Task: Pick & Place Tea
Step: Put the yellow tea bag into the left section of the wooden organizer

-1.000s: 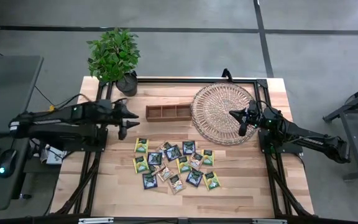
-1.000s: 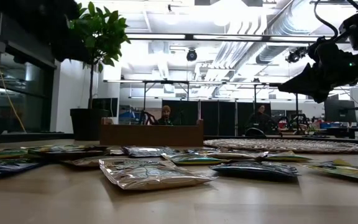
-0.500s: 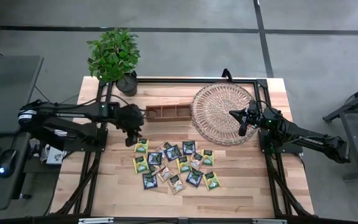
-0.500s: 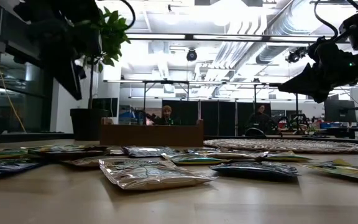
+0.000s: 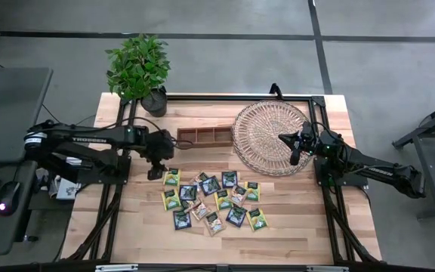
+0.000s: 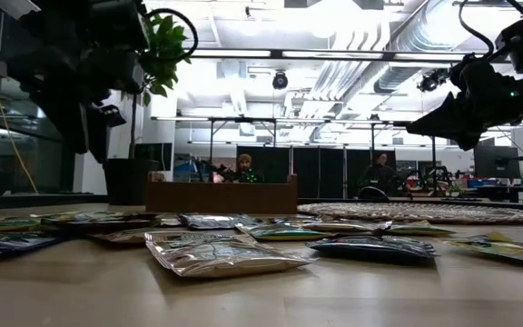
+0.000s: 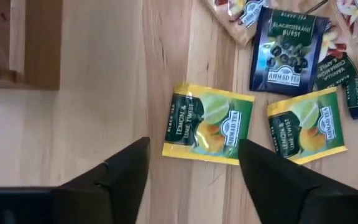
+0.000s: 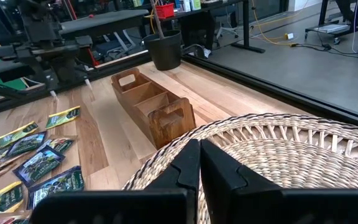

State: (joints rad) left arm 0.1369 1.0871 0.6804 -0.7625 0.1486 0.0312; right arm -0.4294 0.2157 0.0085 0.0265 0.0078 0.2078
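1. High view: the left hand [image 5: 155, 171] hangs over the bench [image 5: 127, 234] at the far-left corner of the tea [image 5: 210, 199], a loose cluster of sachets on the bench in front of the box [image 5: 205, 135] and tray [image 5: 270, 138]. The sachets overlap in the middle, so a descent that drifts toward the centre could pinch two at once or shove the pile. The right hand [image 5: 294, 149] waits over the tray's right side, well clear.

2. Low view: the sachets lie almost flat, the nearest silver one [image 6: 221, 254] only slightly puffed. I judge that fingers coming down short may skate over foil, and coming down hard may jam on the wood.

3. Left wrist view: the left hand's fingers [image 7: 126, 171] stand apart, empty, straddling a yellow-green sachet [image 7: 207, 124]. A second yellow-green one [image 7: 307, 125] lies just beside it, apart by a thin gap; one finger could land on it and drag it along. The box corner [image 7: 20, 43] is near, so a swing that way risks a knock.

4. Right wrist view: the right hand's fingers [image 8: 185, 165] are pressed together, holding nothing, above the tray rim [image 8: 278, 134]. The box lies just beside the tray; if both arms head there together they could crowd each other.
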